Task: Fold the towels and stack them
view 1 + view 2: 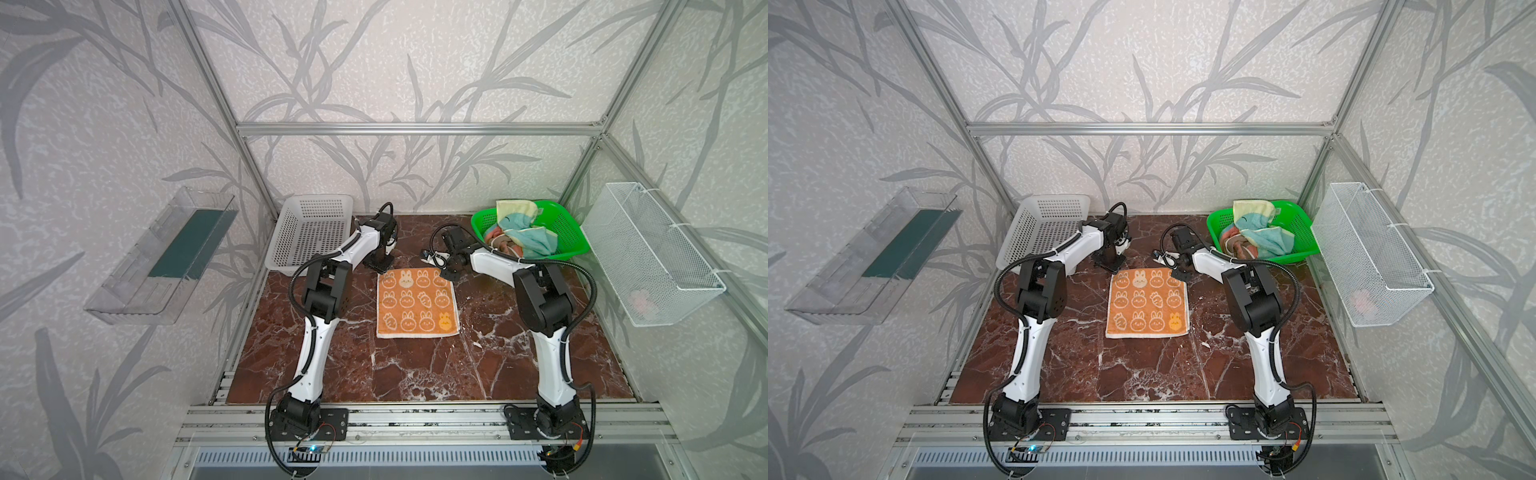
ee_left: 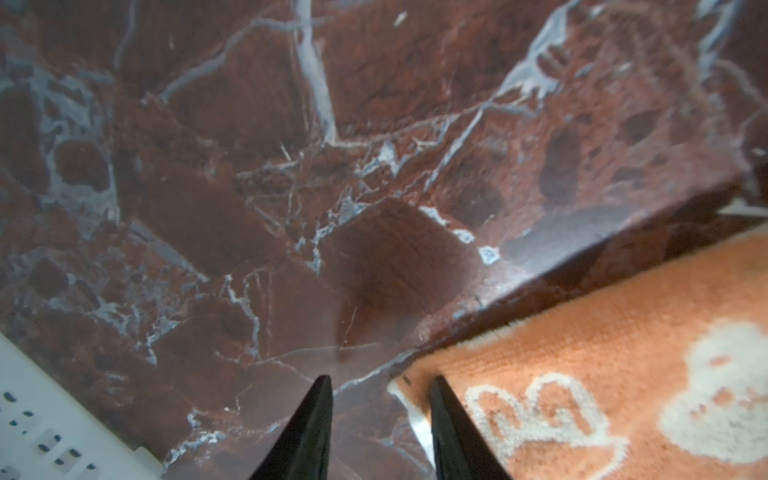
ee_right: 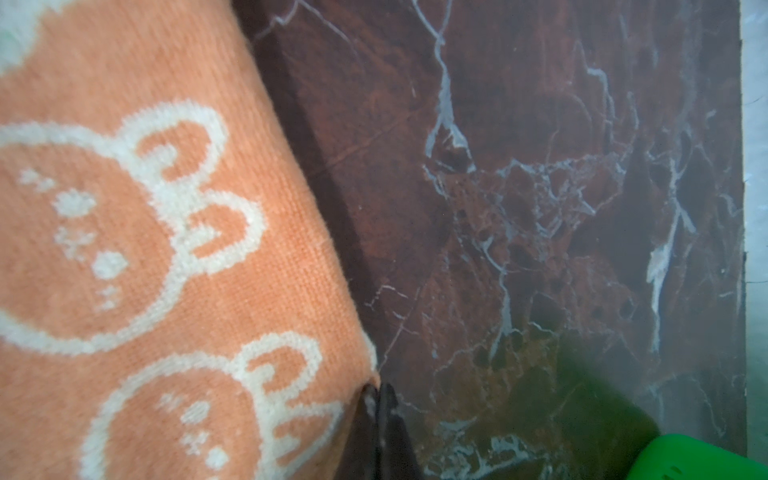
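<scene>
Orange towel (image 1: 417, 303) lies spread flat on the counter (image 1: 415, 374), single layer, not folded, bunny-and-carrot print up. It looks the same in both top views. All places below are given from this towel.

Left gripper (image 1: 379, 266) points down at the towel's far left corner. In the left wrist view the gripper (image 2: 380, 386) has its jaws narrowly parted, with a strip of bare counter showing between them. One finger stands over the stone just off the cloth, the other over the towel's (image 2: 623, 353) corner hem. It grips nothing.

Right gripper (image 1: 449, 275) sits at the towel's far right corner. In the right wrist view the gripper (image 3: 376, 392) has its jaws pressed together with no gap. The very tip of the towel's (image 3: 145, 249) corner runs in between them, pinched. A dark shadow band follows the cloth edge beside that corner, so the edge seems slightly raised there. How far it is raised cannot be told.

Green basket (image 1: 575, 235) stands beyond the towel's far right corner, well apart from it, behind the right gripper. Two cloths lie in it, bunched and unfolded. The yellow towel (image 1: 513, 210), with a teal patch, is on top. The pink towel (image 1: 496, 246) lies under and beside it, mostly covered.

White basket (image 1: 320, 208) stands beyond the towel's far left corner, near the left gripper and apart from the cloth. One corner of it (image 2: 62, 436) shows in the left wrist view.
</scene>
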